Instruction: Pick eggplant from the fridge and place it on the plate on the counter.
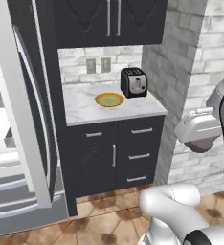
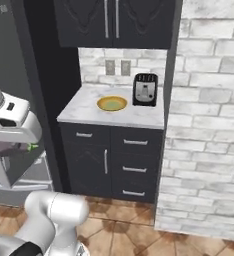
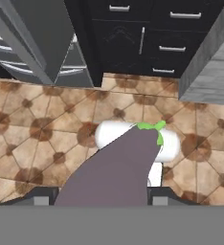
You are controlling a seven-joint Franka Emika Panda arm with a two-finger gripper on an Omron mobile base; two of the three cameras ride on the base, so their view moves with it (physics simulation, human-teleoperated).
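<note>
My gripper (image 3: 102,200) is shut on the eggplant (image 3: 118,167), a dark purple lump with a green stem end that pokes forward over the tiled floor. In the left base view the eggplant (image 1: 200,145) hangs under the white hand at the right, well off the counter (image 1: 80,109) and lower than its top. The right base view has the eggplant (image 2: 9,148) at the far left. The plate (image 1: 109,99) (image 2: 111,103), with a yellow rim and a green centre, sits on the marble counter (image 2: 134,116) beside the toaster. The fridge (image 1: 4,143) stands open at the left.
A dark toaster (image 1: 134,82) (image 2: 145,89) stands right of the plate. The fridge door (image 1: 28,105) juts out left of the counter. A brick wall (image 1: 190,57) (image 2: 204,125) bounds the counter's right side. Dark cabinets hang above it, with drawers (image 3: 173,28) below.
</note>
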